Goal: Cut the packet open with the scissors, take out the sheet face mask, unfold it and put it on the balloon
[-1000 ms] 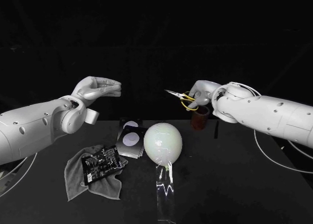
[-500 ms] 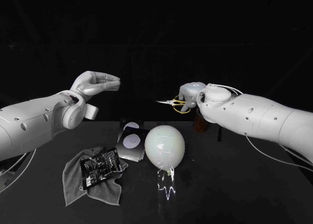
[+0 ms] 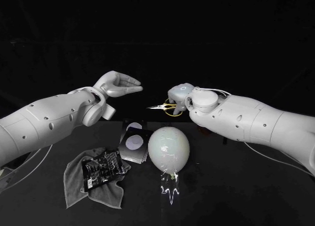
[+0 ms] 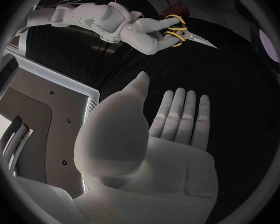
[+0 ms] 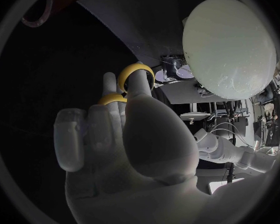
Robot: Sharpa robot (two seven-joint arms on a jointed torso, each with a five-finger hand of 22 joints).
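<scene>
Nearest us, at seven o'clock from the balloon (image 3: pixel 168 147), the grey cloth (image 3: pixel 79 188) lies rumpled on the black table (image 3: pixel 252 188), and the black packet (image 3: pixel 102 168) sits on it, uncut by the look of it; a second dark pack (image 3: pixel 134 140) with a pale oval lies just beside the balloon at ten o'clock; the balloon itself rests mid-table. Up behind, the left hand (image 3: pixel 119 85) hangs at eleven o'clock, palm down, fingers straight, holding nothing; the right hand (image 3: pixel 179 94) at twelve pinches the yellow-handled scissors (image 3: pixel 163 108), tips aimed towards the left hand. The cutting step, I judge, is barely begun: blades ready, no packet at them; next the left hand must move over to the scissors in the right hand. Open table lies at four o'clock; the tips look close above the balloon's far end, so mind them.
</scene>
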